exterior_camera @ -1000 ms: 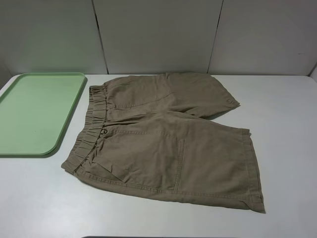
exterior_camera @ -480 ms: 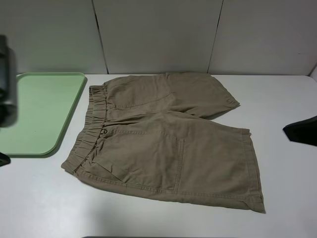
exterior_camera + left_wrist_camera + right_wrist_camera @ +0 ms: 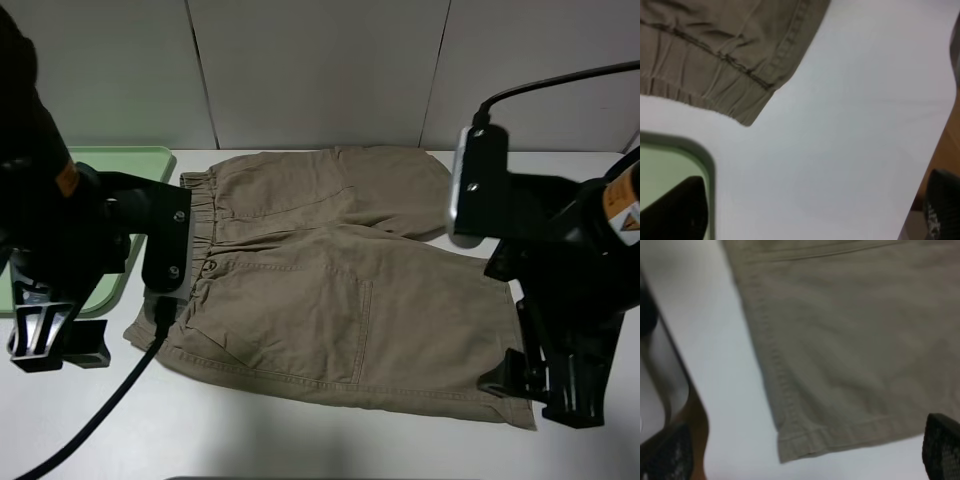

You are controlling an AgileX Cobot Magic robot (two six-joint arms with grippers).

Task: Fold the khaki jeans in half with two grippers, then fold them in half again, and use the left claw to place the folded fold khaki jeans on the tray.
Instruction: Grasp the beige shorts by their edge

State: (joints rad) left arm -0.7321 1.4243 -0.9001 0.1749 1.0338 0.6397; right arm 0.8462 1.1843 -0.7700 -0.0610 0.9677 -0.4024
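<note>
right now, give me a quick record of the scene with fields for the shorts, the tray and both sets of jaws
khaki jeans: unfolded, spread flat on the table, waistband toward the tray
tray: beside the waistband, partly hidden
left gripper: jaws open, holding nothing, near the waistband corner
right gripper: jaws open, holding nothing, by the near leg's hem corner
folds done: none

No words or numbers can be read. An orange sticker (image 3: 67,178) sits well back from the left pincer (image 3: 50,342), and a white-and-orange sticker (image 3: 626,208) well back from the right pincer (image 3: 560,390); print on both is too small to make out
</note>
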